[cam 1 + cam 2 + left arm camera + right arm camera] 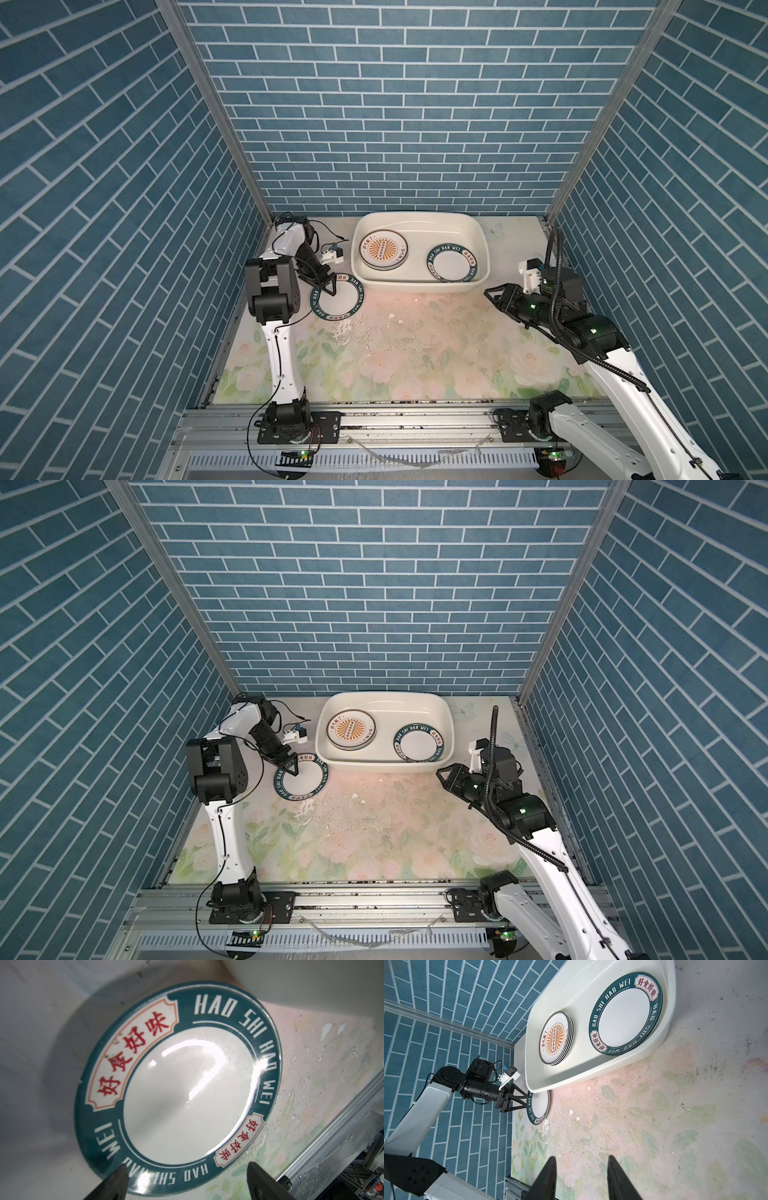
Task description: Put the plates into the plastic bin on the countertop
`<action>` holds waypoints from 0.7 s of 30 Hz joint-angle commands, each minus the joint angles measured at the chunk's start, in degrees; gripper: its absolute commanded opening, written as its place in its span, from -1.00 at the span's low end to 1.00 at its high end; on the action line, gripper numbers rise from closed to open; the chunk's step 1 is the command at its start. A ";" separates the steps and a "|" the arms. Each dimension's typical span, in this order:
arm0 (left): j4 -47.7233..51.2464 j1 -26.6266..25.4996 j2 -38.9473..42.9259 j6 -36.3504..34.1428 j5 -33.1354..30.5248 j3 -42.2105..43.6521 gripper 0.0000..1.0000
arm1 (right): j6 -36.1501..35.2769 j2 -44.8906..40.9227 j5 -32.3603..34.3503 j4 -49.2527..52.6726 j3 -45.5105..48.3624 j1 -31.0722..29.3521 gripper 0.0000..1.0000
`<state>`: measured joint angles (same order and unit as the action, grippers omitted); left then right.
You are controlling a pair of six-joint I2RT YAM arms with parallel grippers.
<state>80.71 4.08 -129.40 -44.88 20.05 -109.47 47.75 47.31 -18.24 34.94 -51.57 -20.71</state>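
The countertop [436, 353] is bare across middle and front. The bin [415, 215] blocks the back edge, a plate [338, 307] beside its left front corner.

Bin [440, 232] holds plate stack [383, 250] left, single plate [453, 264] right; third plate [338, 301] on countertop [415, 340] in front

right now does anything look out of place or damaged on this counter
One teal-banded plate lies outside the plastic bin, by its left corner. A second teal-banded plate inside seems propped against the bin wall, not flat. The countertop print is flaked.
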 commanded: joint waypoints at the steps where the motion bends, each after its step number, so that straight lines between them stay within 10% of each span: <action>1: -1.10 -0.47 2.58 -2.63 0.48 3.02 0.79 | 1.03 -0.64 -0.17 0.33 -0.64 -0.54 -0.19; 21: -1.34 0.25 -5.65 8.27 -3.27 -14.89 0.85 | 1.12 -0.95 -0.05 0.96 -0.89 -0.97 -0.19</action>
<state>76.05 4.25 -131.20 -38.68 16.82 -121.58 47.75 47.31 -18.24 35.00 -51.57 -21.37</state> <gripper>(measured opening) 0.924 0.406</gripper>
